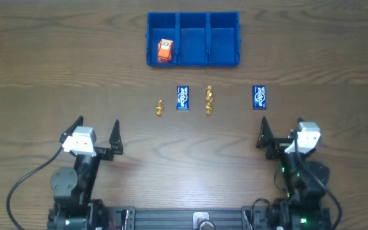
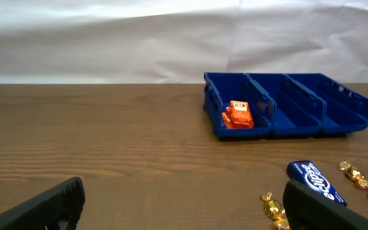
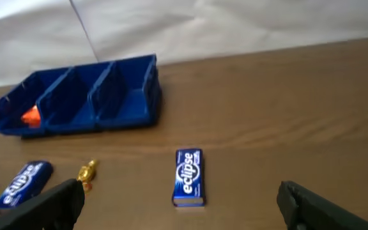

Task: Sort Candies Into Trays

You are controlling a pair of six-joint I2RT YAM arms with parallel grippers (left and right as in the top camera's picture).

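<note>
A blue tray [image 1: 193, 62] with three compartments stands at the far middle of the table. Two orange candies lie in its left compartment, the same orange candies [image 2: 238, 115] seen from the left wrist. In front of the tray lie two blue packs [image 1: 183, 98] [image 1: 259, 97] and three gold-wrapped candies [image 1: 160, 107] [image 1: 209, 94] [image 1: 209, 107]. My left gripper [image 1: 98, 135] is open near the front left, well short of the row. My right gripper [image 1: 281, 131] is open at the front right, with a blue pack [image 3: 188, 177] lying ahead of its fingers.
The wooden table [image 1: 56, 57] has free room on both sides of the tray and between the grippers. A white backdrop [image 2: 107, 38] rises behind the table's far edge.
</note>
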